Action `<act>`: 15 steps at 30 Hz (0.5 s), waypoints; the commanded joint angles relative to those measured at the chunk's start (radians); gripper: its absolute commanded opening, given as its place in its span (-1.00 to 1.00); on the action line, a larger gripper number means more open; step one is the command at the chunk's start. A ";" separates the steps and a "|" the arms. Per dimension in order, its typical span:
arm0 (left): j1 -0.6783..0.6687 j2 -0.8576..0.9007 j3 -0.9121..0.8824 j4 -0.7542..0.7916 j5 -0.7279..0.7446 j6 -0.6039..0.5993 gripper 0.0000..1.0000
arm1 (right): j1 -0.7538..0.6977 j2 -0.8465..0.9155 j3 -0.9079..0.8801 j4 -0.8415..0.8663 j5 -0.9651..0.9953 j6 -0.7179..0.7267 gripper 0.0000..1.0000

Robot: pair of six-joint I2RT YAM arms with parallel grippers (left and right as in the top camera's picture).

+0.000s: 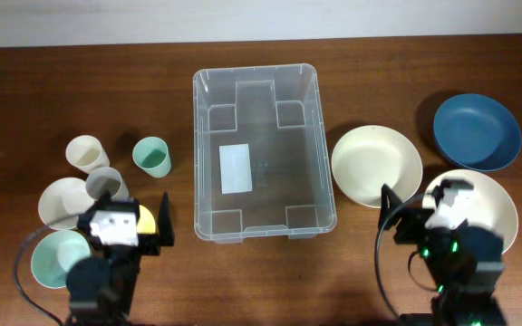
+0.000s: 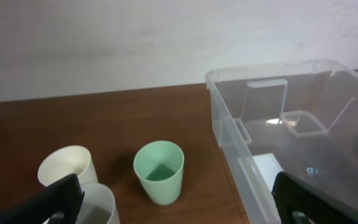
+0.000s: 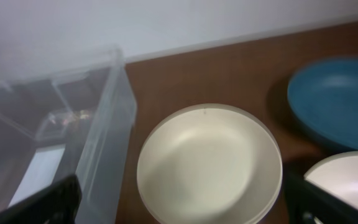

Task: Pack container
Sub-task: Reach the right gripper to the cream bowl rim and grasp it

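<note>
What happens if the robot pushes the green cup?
The green cup stands upright, narrower at its base than its rim, so a push near the top would probably tip it. It looks empty, so it is likely light and slides easily. On its side, its round wall might let it roll.

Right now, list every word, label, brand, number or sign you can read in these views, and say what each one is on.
No text can be read in any view.
White label on the base of the container: looks blank, and any print on it is too small or blurred to read.
Nothing else in view shows a marking.
</note>
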 commanded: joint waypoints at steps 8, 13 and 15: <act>0.002 0.396 0.441 -0.349 0.011 -0.033 0.99 | 0.004 0.583 0.630 -0.525 -0.013 -0.013 0.97; 0.002 0.484 0.556 -0.455 0.011 -0.033 0.99 | 0.004 0.763 0.807 -0.697 -0.008 -0.038 0.97; 0.002 0.492 0.557 -0.453 0.011 -0.033 0.99 | 0.004 0.798 0.825 -0.696 -0.006 -0.071 0.98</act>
